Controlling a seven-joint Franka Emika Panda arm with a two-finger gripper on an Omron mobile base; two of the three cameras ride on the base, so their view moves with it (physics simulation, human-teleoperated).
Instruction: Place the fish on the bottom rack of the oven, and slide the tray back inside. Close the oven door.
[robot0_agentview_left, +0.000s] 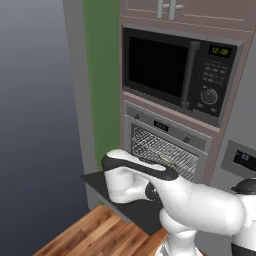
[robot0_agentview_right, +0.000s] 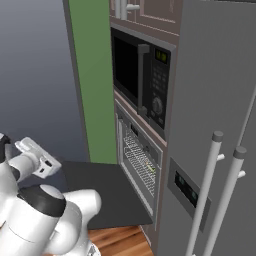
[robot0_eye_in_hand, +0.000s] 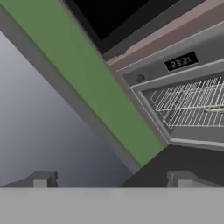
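Fish (robot0_agentview_left: 168, 161) already lies on the rack (robot0_agentview_left: 161, 151) inside the oven (robot0_agentview_left: 167, 145), a slim yellow-green sliver toward the right side of the grid; it also shows at the right edge of the hand view (robot0_eye_in_hand: 215, 109) and in the right base view (robot0_agentview_right: 151, 169). The rack looks pushed in, within the cavity, though how fully is hard to tell. The door (robot0_agentview_right: 107, 192) is folded down flat, dark glass facing up, sticking out over the wood floor (robot0_agentview_left: 95, 231). So placing and sliding look done; the step in hand is closing the door. Gripper (robot0_eye_in_hand: 112, 179) has its jaws spread wide with nothing between them, hanging off to the left of the oven near the door's left edge, looking up past the green wall (robot0_eye_in_hand: 83, 83) at the microwave (robot0_agentview_left: 175, 70). Next move likely calls for getting under or at the door's front edge and swinging it up until it shuts, keeping clear of the rack.
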